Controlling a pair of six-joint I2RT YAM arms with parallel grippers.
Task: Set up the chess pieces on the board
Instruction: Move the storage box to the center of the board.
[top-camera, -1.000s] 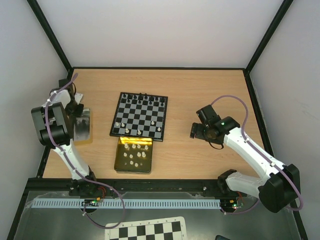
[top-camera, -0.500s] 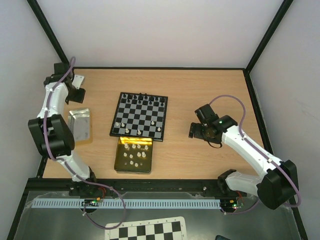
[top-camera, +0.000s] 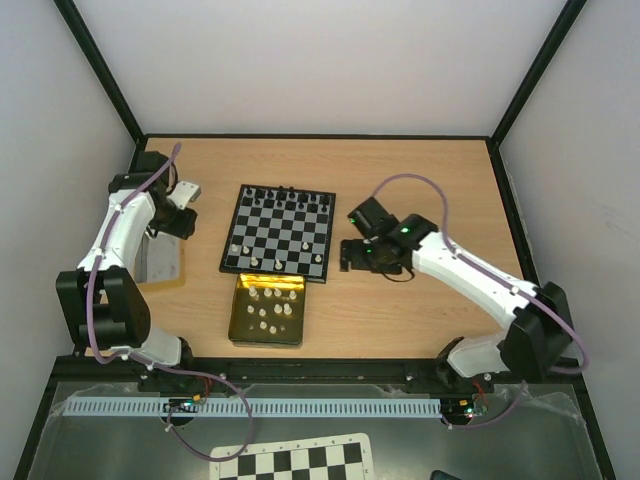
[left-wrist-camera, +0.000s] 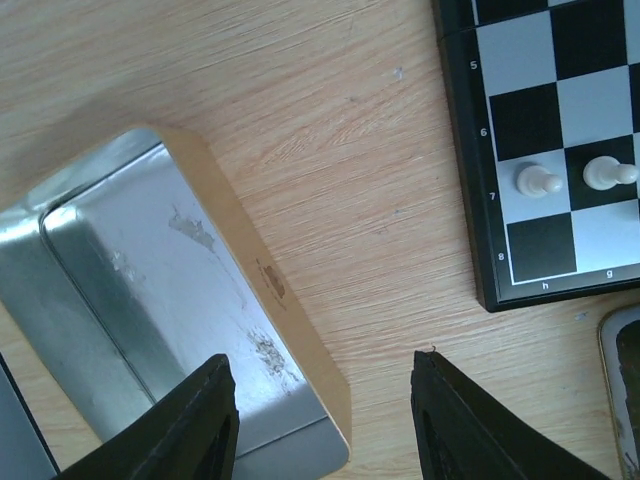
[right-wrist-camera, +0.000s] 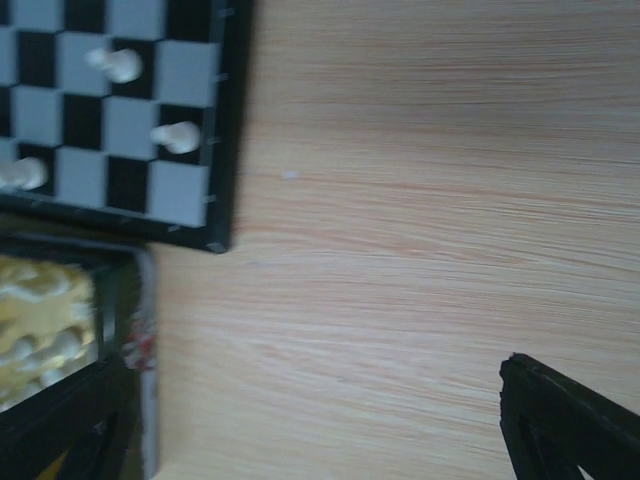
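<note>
The board (top-camera: 278, 232) lies mid-table with black chess pieces (top-camera: 285, 194) along its far row and a few white pieces (top-camera: 256, 262) near its front edge. More white pieces (top-camera: 268, 312) lie in the gold tin (top-camera: 240, 318) in front of it. My left gripper (top-camera: 178, 222) is open and empty, left of the board, over the tin lid's edge (left-wrist-camera: 325, 430). Two white pawns (left-wrist-camera: 540, 182) show on the board corner (left-wrist-camera: 470, 180). My right gripper (top-camera: 352, 255) is open and empty by the board's near right corner (right-wrist-camera: 310, 430). White pieces (right-wrist-camera: 178, 135) stand there.
The silver tin lid (top-camera: 160, 262) lies upside down at the left, also in the left wrist view (left-wrist-camera: 150, 300). The gold tin's corner shows in the right wrist view (right-wrist-camera: 140, 330). A printed checkered sheet (top-camera: 295, 462) lies below the table edge. Black frame posts bound the table.
My left arm swung from the far left corner toward the board's left side. My right arm moved left to the board's near right corner. Both grippers stay empty.
</note>
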